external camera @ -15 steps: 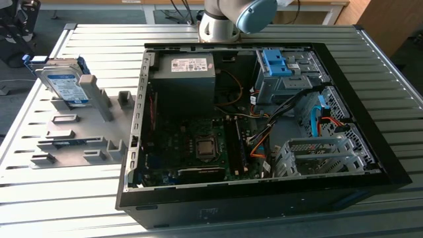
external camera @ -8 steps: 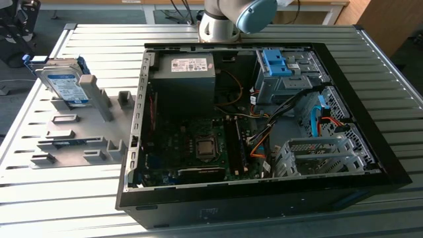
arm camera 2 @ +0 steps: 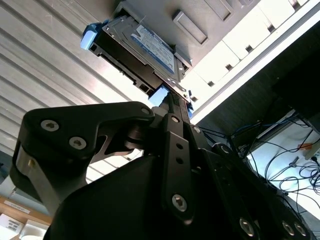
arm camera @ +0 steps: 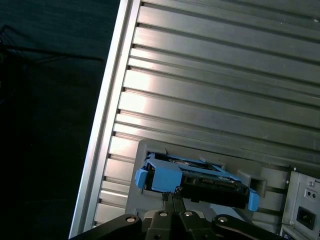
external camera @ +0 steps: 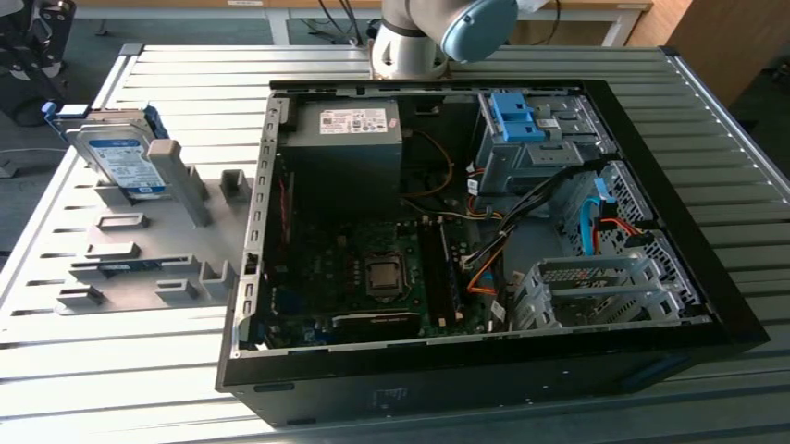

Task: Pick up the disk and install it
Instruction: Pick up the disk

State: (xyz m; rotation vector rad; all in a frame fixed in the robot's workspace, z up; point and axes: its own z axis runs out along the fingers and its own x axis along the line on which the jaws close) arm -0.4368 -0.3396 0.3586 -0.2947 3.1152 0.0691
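Gripper [arm camera: 169,196] points at the disk [external camera: 120,159], fingers seemingly pressed together, holding nothing. Disk stands upright in the grey rack [external camera: 185,194] beside the computer case [external camera: 494,379]. Approach step; grabbing demands spread fingers.

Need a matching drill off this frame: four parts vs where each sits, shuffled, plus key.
1 disk
2 power supply
3 blue latch
4 silver cage

A in case, near end, exterior view's right
B in case, far end, exterior view's left
C in grey rack outside case
D in case, far end, exterior view's right

Pairs: 1-C, 2-B, 3-D, 4-A
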